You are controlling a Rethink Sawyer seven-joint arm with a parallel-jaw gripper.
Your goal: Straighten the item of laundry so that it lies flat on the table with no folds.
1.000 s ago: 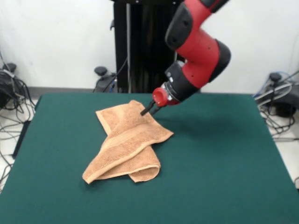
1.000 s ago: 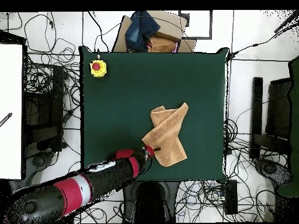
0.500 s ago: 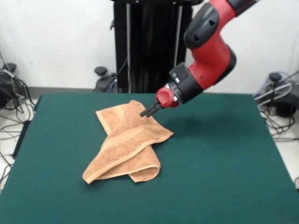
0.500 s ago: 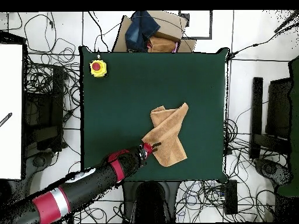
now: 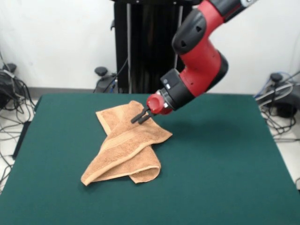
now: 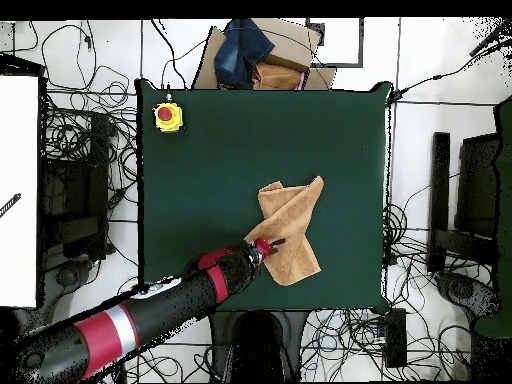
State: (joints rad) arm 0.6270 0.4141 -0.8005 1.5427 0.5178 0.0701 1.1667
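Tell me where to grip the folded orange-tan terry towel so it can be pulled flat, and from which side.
Best guess: take the orange-tan terry towel by the free corner of its upper layer, pointing right in the front view. That layer lies folded diagonally over the rest, so dragging the corner outward should unfold it. Come down from above on that side, over the bare dark green felt table. The red gripper hangs nearby.

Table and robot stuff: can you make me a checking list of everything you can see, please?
Surface: dark green table, bare around the towel.
Job's thing: orange-tan towel, still folded over itself, not flat.
Clutter: yellow box with red button at one table corner.
Gripper: gripper over the towel's far part; open.
Cables: many tangled on the floor around the table.
Surroundings: white wall, black pedestal, cardboard box with dark cloth beyond the table.
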